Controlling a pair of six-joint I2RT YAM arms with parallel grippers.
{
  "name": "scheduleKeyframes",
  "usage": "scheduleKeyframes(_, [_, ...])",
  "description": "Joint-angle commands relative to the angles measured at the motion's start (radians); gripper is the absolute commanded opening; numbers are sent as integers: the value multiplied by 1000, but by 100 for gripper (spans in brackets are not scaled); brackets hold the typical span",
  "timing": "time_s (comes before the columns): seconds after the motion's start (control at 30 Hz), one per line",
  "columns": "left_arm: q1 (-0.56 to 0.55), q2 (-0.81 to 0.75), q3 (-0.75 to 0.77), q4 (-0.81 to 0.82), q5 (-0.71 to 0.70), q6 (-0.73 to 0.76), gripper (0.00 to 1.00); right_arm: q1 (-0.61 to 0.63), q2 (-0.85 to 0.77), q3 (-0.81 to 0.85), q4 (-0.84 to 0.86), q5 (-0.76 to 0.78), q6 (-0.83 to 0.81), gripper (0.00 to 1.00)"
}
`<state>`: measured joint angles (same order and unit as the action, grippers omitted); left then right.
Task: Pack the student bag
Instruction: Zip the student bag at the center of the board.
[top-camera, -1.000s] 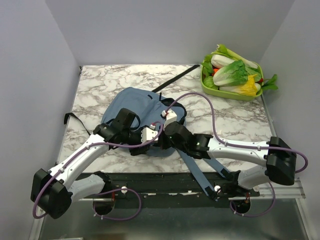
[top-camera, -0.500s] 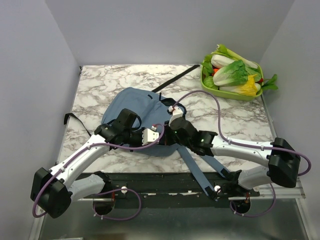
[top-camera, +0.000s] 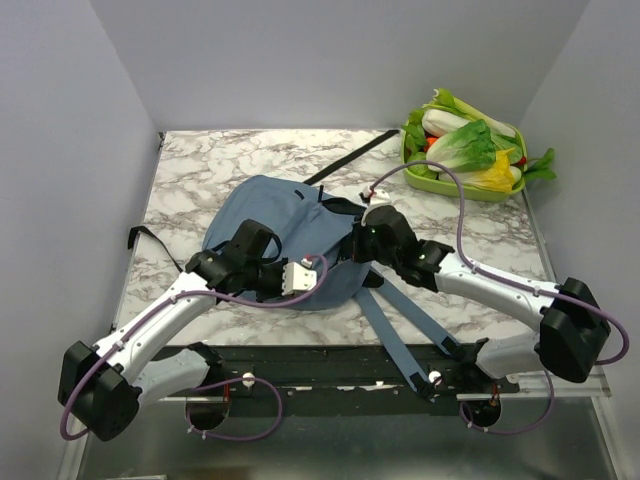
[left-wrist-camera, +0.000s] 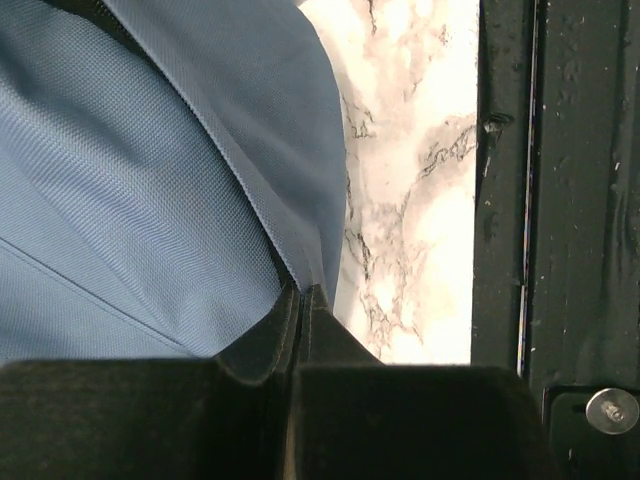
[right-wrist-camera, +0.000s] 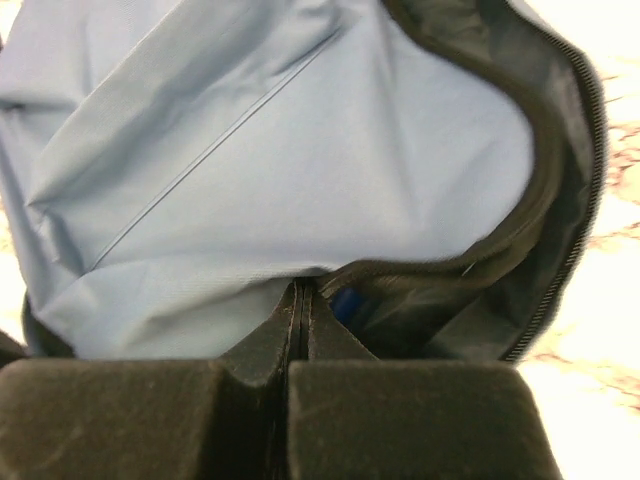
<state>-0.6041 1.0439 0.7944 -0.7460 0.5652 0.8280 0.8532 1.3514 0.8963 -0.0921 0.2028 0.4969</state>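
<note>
Packing at the closing stage, as I read it from the console. The student bag (top-camera: 270, 215) lies flat near the middle of the marble tabletop (top-camera: 200, 170), its two shoulder straps (top-camera: 390, 335) trailing toward the near edge. The left fingers (left-wrist-camera: 260, 345) are closed, pinching a fold of blue fabric at the bag's near edge, just beside bare marble. The right fingers (right-wrist-camera: 262, 340) are likewise closed, gripping the black zipper rim, which stands lifted into a curved mouth. The interior showing there is dark, and I cannot tell whether anything lies inside. The leafy vegetables (top-camera: 462, 147) sit heaped in the green tray (top-camera: 404, 150) at the far right corner, well apart from the bag. My judgement: the bag is held and partly opened, and nothing visible remains to be loaded, so only the zipping shut remains to be done.
</note>
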Motion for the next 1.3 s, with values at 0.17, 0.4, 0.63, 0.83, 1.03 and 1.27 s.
scheduleKeyframes(0.17, [-14, -50, 32, -162, 7, 71, 2, -146, 109, 153, 5, 27, -191, 1])
scheduleKeyframes(0.4, [-14, -113, 72, -92, -85, 4, 44, -152, 37, 93, 52, -121, -127, 1])
scheduleKeyframes(0.63, [-59, 22, 181, 175, -68, -398, 50, -120, -40, -43, 130, -261, -5, 1])
scheduleKeyframes(0.83, [-120, 114, 129, 391, -136, -631, 52, -109, -72, -88, 140, -289, 17, 1])
scheduleKeyframes(1.03, [-157, 154, 88, 465, -134, -724, 64, -109, -115, -115, 132, -284, 22, 1])
scheduleKeyframes(1.27, [-194, 174, 43, 545, -136, -736, 75, -109, -117, -120, 130, -290, 31, 1])
